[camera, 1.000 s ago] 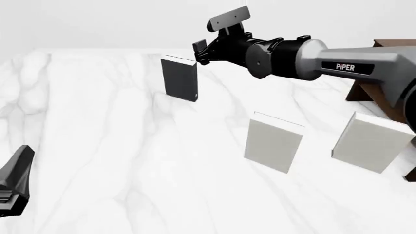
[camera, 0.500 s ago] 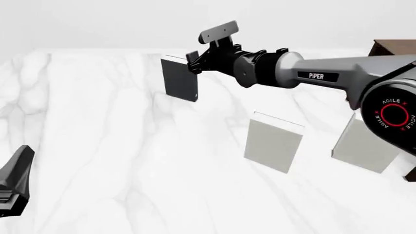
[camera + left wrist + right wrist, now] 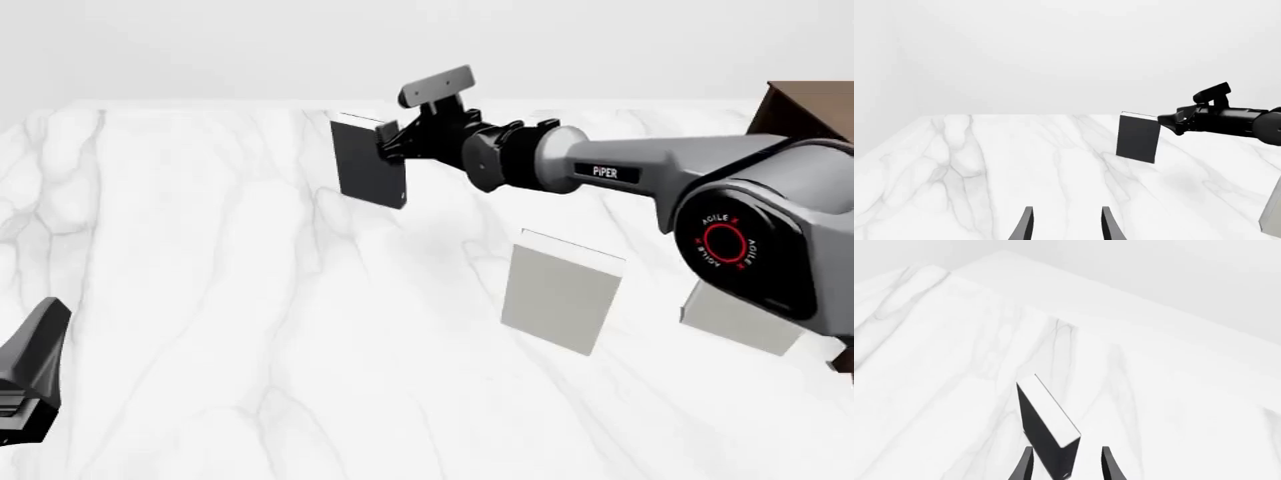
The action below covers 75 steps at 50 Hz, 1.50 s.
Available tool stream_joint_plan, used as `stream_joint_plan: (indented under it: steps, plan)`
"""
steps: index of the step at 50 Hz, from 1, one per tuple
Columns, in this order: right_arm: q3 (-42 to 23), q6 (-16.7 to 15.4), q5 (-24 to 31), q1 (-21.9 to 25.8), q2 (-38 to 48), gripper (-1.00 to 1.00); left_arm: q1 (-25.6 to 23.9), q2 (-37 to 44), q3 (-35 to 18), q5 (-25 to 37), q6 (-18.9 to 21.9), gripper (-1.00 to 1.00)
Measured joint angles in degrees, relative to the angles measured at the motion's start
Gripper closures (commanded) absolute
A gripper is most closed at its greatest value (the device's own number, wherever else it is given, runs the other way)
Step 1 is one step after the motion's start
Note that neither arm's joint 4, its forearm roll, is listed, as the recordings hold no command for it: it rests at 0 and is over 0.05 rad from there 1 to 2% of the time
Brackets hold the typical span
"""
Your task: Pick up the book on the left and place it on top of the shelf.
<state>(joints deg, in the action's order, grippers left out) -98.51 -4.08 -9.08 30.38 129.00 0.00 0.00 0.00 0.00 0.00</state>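
The book (image 3: pixel 367 160), thin with a dark charcoal cover and white page edges, stands upright on the far left of the marble table. My right gripper (image 3: pixel 388 141) reaches in from the right to its upper right edge. In the right wrist view the book (image 3: pixel 1044 425) has its near corner between the open fingers (image 3: pixel 1025 464) of the right gripper (image 3: pixel 1066 466). The left wrist view shows the book (image 3: pixel 1137 137) with the right gripper (image 3: pixel 1169 123) beside it. My left gripper (image 3: pixel 1066 227) is open over bare table, also at the near left (image 3: pixel 34 365). The dark brown shelf (image 3: pixel 805 108) shows at the far right edge.
Two light grey-white books stand upright on the table, one in the middle (image 3: pixel 561 290) and one to the right (image 3: pixel 737 320), partly hidden behind the right arm. The middle one also shows as a sliver in the left wrist view (image 3: pixel 1273 216).
My right arm has come down and a little left, bringing its gripper from above and right of the book to the book's upper right edge. The left gripper and the books have not moved.
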Motion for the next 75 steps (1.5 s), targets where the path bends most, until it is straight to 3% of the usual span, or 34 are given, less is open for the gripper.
stream_joint_plan:
  steps: [75]
  plan:
    - [-15.0, 0.8, 4.37, 0.61, 13.77, -1.0, 0.0, 0.0, 0.0, 0.0, 0.0, -1.0]
